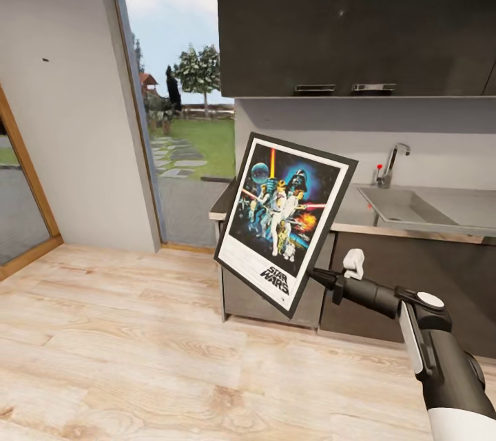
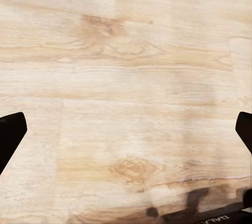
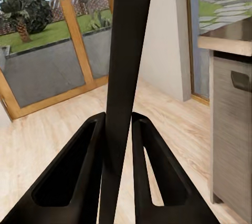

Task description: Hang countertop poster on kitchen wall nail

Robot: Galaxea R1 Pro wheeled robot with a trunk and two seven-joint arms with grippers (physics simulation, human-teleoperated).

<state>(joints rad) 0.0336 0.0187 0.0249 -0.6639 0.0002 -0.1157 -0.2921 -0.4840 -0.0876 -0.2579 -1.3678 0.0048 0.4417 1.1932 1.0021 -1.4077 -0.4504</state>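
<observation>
The poster (image 1: 284,220), mid-frame in the head view, looks like glossy printed paper in a thin matt black frame. The floor (image 1: 103,351), lower left, is pale wood planking with visible grain. The wall cabinets (image 1: 351,14), upper right, are dark and glossy, and the tap (image 1: 393,162) below looks like metal.

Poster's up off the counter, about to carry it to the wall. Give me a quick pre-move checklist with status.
1. Right end effector clamped on the poster edge: ok.
2. Poster clear of the kitchen countertop: ok, held in the air.
3. Poster level: not ok, tilted.
4. Wall nail in sight: ok, a dark dot on the grey wall left of the doorway.
5. Left end effector free: ok, fingers open over the wood floor.
6. Hanger on the poster's back: cannot tell.
</observation>
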